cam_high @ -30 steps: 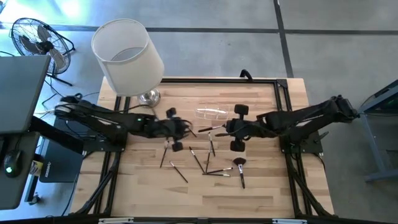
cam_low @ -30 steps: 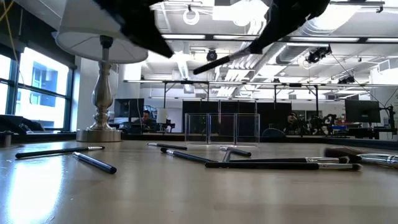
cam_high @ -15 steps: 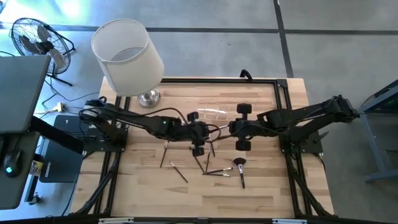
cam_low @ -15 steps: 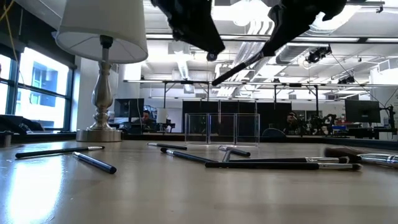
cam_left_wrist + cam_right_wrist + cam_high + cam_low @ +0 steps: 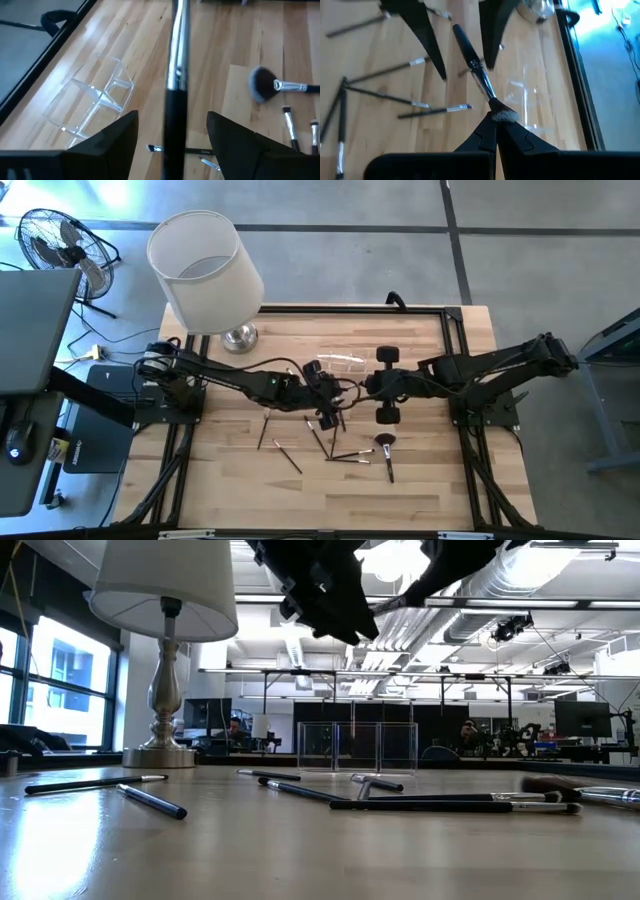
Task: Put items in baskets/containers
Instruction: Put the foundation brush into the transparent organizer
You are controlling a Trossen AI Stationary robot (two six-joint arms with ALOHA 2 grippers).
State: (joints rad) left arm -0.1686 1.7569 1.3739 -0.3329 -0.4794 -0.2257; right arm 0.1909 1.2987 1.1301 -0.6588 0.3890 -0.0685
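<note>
The right gripper (image 5: 496, 131) is clenching a slim dark-handled makeup brush (image 5: 477, 70) by its bristle end; its handle is lying between the left gripper's (image 5: 172, 132) spread fingers (image 5: 120, 135), apparently untouched.

Left gripper (image 5: 333, 402) opened, now straddling held brush (image 5: 176, 90)

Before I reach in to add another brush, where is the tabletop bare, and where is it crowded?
Bare wood: the near left corner, and the right strip beyond the fluffy reddish-brown brush. Crowded: the middle, where slim dark makeup brushes lie crossed below the open left gripper and the shut right gripper, near the clear plastic holder. The white-shaded lamp fills the far left.
</note>
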